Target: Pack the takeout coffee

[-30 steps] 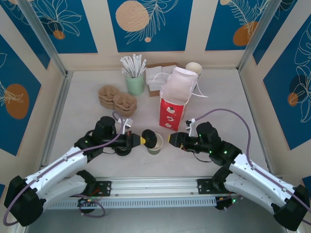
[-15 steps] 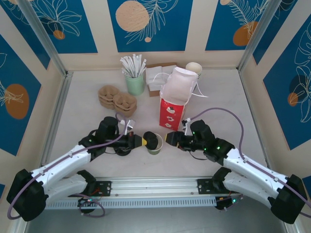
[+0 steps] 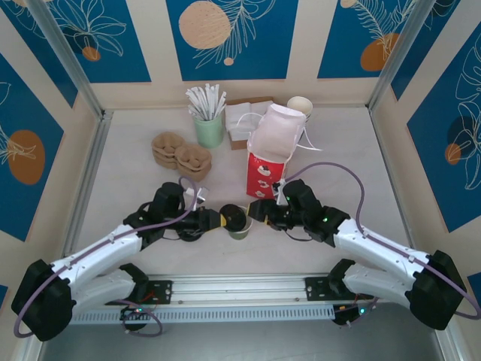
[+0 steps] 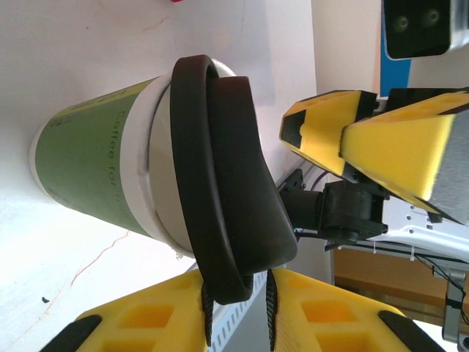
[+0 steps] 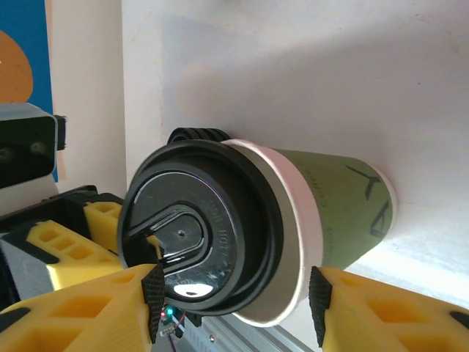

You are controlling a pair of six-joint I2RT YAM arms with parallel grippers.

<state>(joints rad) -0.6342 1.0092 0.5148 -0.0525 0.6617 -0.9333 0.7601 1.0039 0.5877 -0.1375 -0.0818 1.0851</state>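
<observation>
Lid-fitting stage: right gripper (image 5: 236, 290) open beside the cup (image 5: 330, 198), left gripper's (image 4: 238, 323) hold on its lid (image 4: 220, 183) unclear; next, bring the right hand in to help seat the lid.

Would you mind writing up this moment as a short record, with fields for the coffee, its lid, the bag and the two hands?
takeout coffee: upright on the table, between the two hands
lid: black, on the cup, seemingly a little askew
left hand: fingers either side of the lid's rim; grip unclear
right hand: open, jaws just right of the cup's top; contact unclear
paper bag: upright, top open, behind the cup and apart from it
packed: not yet
</observation>
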